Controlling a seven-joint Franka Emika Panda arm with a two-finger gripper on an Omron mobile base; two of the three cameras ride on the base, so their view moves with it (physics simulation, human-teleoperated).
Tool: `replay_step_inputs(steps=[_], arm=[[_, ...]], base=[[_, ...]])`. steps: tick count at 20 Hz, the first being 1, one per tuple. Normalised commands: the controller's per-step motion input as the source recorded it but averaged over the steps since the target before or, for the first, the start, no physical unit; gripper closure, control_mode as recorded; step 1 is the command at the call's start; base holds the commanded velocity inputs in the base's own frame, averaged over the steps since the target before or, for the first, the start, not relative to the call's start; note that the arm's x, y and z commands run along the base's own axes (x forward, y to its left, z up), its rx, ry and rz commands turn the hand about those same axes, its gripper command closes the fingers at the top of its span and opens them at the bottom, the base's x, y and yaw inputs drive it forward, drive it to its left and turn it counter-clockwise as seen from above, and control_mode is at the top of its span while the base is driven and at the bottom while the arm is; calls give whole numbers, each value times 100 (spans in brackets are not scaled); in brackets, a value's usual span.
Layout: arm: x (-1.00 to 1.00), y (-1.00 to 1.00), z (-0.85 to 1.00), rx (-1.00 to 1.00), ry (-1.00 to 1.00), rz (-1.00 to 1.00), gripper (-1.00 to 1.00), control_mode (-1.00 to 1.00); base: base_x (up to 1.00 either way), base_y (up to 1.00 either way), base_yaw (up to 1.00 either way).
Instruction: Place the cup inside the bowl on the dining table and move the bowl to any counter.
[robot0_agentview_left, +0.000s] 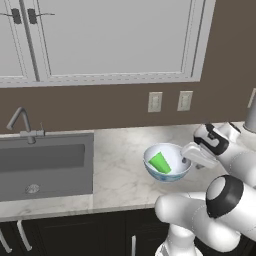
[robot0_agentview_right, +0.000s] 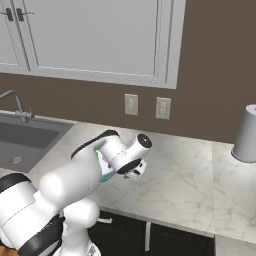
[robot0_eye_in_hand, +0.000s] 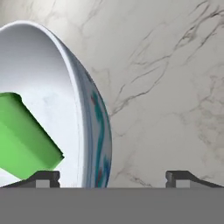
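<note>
The white bowl (robot0_agentview_left: 151, 169) with its light-blue pattern rests on the marble counter (robot0_agentview_left: 120, 170), right of the sink. The green cup (robot0_agentview_left: 160, 163) lies tilted inside it. In the hand view the cup (robot0_eye_in_hand: 26, 140) leans against the bowl's inner wall (robot0_eye_in_hand: 57, 87). My gripper (robot0_agentview_left: 192, 157) is at the bowl's right rim and stands open. One fingertip (robot0_eye_in_hand: 43, 177) is inside the bowl, the other is outside over the counter, and neither touches the rim. From the right base view my arm covers most of the bowl (robot0_agentview_right: 106, 173). The dining table is out of view.
A grey sink (robot0_agentview_left: 45, 165) with a metal faucet (robot0_agentview_left: 22, 125) is set into the counter at the left. Two wall outlets (robot0_agentview_left: 155, 101) sit on the brown wall under white cabinets. A grey cylinder (robot0_agentview_right: 246, 134) stands at the counter's far right.
</note>
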Motion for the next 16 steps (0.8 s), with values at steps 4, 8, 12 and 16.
replay_step_inputs(steps=[4,8,12,16], arm=[[-8,0,29,0,0,0,-100,-100],[-22,-5,34,0,0,0,-100,-100],[-40,-7,27,0,0,0,-100,-100],[-54,-8,13,0,-3,0,-100,-100]], base=[[0,0,0],[0,0,0],[0,0,0],[0,0,0]])
